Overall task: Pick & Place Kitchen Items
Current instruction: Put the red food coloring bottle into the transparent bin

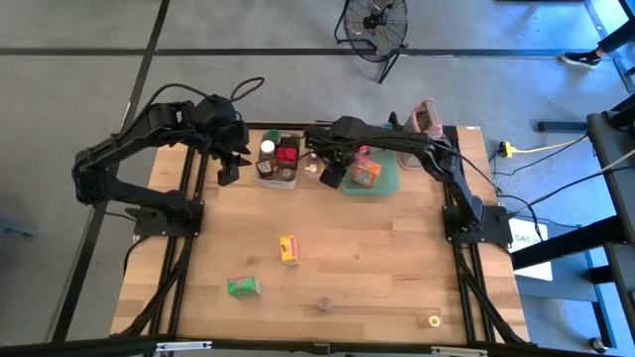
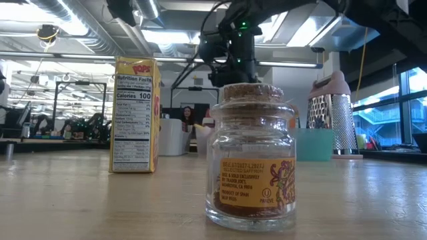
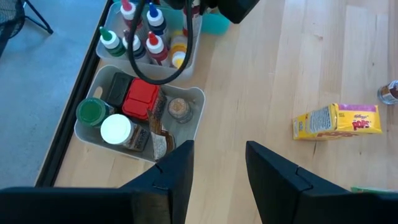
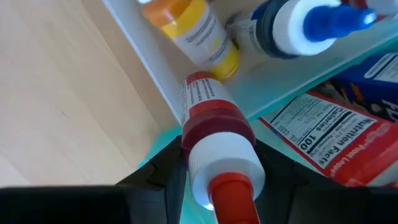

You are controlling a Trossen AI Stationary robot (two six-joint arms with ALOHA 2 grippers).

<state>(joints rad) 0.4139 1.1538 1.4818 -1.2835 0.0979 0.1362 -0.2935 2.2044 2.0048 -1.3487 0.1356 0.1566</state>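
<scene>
1. Right gripper [image 4: 217, 180]: clamped on a red-capped bottle [image 4: 214, 137], held over the clear tub [image 1: 319, 164] of bottles at the table's far edge.
2. Left gripper [image 3: 217, 168]: jaws apart, nothing held, parked above the jar tub [image 3: 193, 121].
3. Step judged: placing. Next move: bottle to be lowered between the others, then released.

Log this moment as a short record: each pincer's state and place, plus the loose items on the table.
right pincer: shut on red-capped bottle, by the tubs at the table's far edge
left pincer: open, empty, beside the clear tub of jars
loose on table: yellow box, green box, cork-topped jar
far right: box grater
</scene>
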